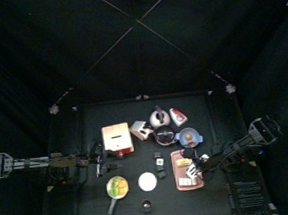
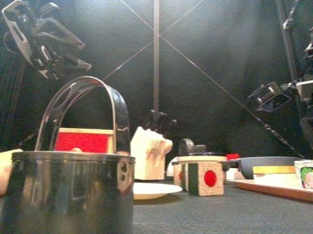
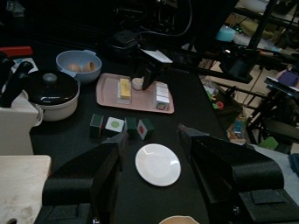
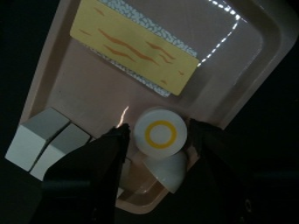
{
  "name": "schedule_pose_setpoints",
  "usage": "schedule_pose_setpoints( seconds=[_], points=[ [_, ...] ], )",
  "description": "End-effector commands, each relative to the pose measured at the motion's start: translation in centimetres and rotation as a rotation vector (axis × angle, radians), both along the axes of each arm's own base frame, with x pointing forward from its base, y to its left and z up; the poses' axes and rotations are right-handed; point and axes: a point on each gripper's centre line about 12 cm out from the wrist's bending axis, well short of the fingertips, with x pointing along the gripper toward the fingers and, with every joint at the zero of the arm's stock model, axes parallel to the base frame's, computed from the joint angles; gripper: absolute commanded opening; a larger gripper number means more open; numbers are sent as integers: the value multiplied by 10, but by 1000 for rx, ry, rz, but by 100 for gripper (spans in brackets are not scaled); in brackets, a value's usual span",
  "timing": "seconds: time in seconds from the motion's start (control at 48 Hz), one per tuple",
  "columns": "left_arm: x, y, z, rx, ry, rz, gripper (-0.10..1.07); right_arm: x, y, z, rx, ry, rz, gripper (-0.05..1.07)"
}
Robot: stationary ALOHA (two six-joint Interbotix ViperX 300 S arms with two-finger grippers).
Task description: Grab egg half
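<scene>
The egg half (image 4: pixel 162 134), white with a yellow yolk ring, lies on the pink tray (image 4: pixel 251 52) in the right wrist view. My right gripper (image 4: pixel 160 150) is open just above it, one jaw on each side of the egg, not closed on it. In the top view the right gripper (image 1: pixel 195 161) hangs over the tray (image 1: pixel 185 179) at the table's front right. My left gripper (image 3: pixel 155 153) is open and empty, held to one side of a white plate (image 3: pixel 158 164); in the top view it (image 1: pixel 101 164) is at the table's left.
On the tray are a yellow slab (image 4: pixel 146 44) and a row of white cubes (image 4: pixel 47 142). A blue bowl (image 3: pixel 79 63), a pot (image 3: pixel 52 94) and small cubes (image 3: pixel 114 124) stand nearby. A metal pot with a handle (image 2: pixel 68 187) is at the front.
</scene>
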Motion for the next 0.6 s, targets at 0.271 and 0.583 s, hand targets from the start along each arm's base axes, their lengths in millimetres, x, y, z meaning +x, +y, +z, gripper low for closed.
schedule_pose_setpoints(
  seconds=[0.271,0.583],
  points=[
    [2,0,4,1,-9,-2,87,2,1,4,4,-18,7,82],
    [2,0,3,-1,-8,-1,87,6,3,8,9,-29,15,68]
  ],
)
